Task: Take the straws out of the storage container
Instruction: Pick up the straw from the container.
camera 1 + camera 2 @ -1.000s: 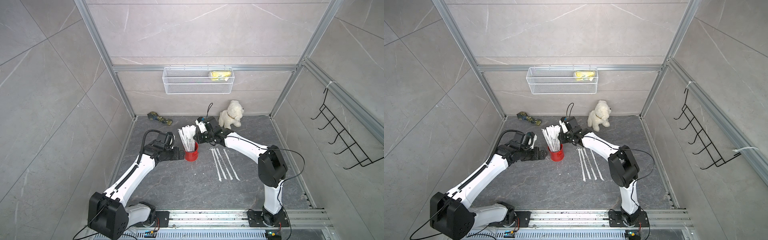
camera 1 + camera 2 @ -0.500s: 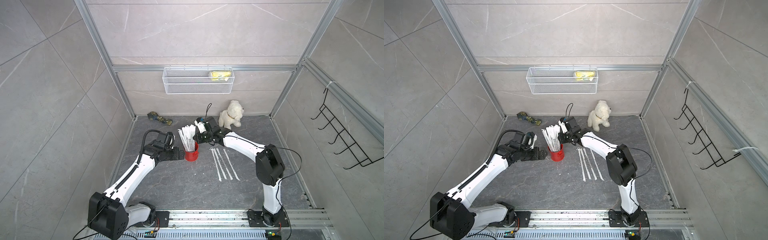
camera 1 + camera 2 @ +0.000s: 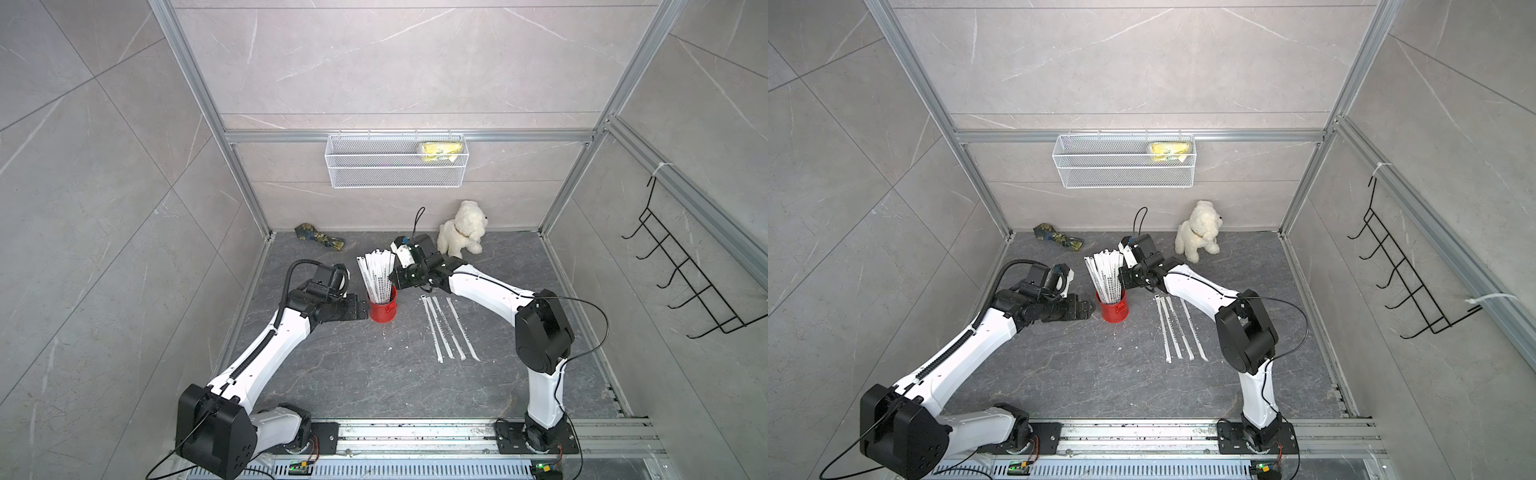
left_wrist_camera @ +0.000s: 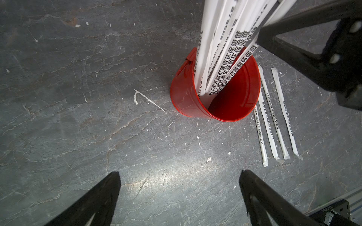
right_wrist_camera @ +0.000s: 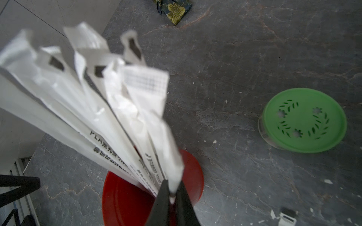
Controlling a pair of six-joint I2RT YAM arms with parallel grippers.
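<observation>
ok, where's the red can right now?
In both top views the red can stands upright just ahead of the open left claw. Four straws lie flat on its far side, toward the robot's right.

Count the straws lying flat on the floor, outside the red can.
4 straws. They lie side by side, roughly parallel, on the floor next to the red can, on the right arm's side. The can partly hides one in the left wrist view.

Nearest straws (image 5: 117,109) blurred — red can (image 5: 125,199) cut off.
</observation>
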